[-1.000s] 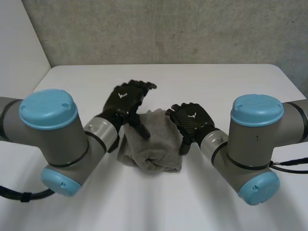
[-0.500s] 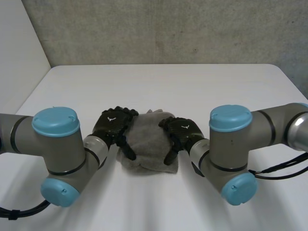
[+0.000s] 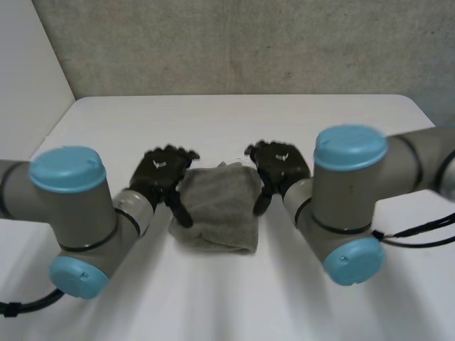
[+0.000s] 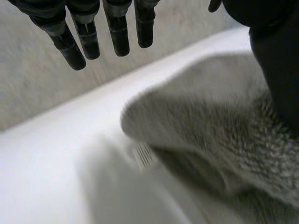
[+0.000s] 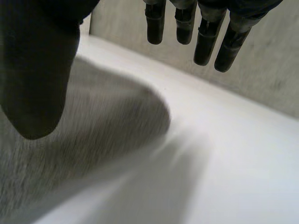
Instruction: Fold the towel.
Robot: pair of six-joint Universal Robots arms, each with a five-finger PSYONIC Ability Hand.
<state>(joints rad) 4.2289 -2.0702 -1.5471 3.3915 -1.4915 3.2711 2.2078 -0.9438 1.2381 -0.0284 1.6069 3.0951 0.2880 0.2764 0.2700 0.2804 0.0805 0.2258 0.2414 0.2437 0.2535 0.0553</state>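
left hand [image 3: 161,176], right hand [image 3: 281,165] flank towel [image 3: 217,207] | fingers [image 4: 88,39] straight, holding nothing | risk: a withdrawing hand snags an edge, fold opens

White table [image 3: 234,121]; folded grey towel [image 3: 217,209] lying near front middle.

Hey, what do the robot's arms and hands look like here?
The left arm and right arm are thick grey cylinders with round light-blue caps at the joints and a silvery band at each wrist. The left hand and right hand are black, with slim fingers and a small white mark on the back.
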